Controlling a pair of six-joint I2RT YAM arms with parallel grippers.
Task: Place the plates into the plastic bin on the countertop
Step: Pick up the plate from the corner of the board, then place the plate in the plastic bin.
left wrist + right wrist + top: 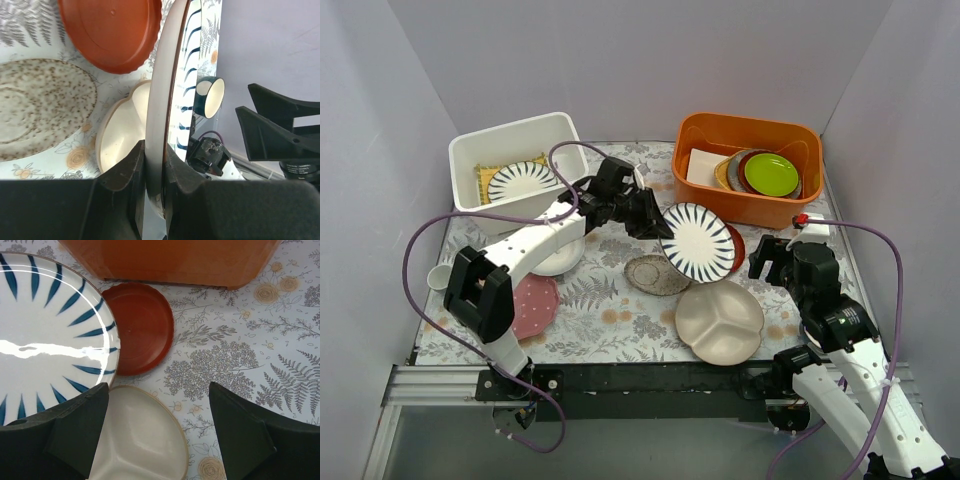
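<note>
One striped plate (523, 180) lies in the plastic bin (510, 130), 10 o'clock. My left claw (155, 170) clamps the second striped plate (698, 241); right claw (159, 420) wide, empty. Five plates are left on the desk (610, 320).

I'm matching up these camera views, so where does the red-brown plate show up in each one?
Top external: red-brown plate, a sliver just right of the striped plate.
Left wrist: red-brown plate, top centre, left of the striped plate's edge.
Right wrist: red-brown plate, upper centre, below the orange tub.
Shared landmark: the cream divided plate, close by in all three.
</note>
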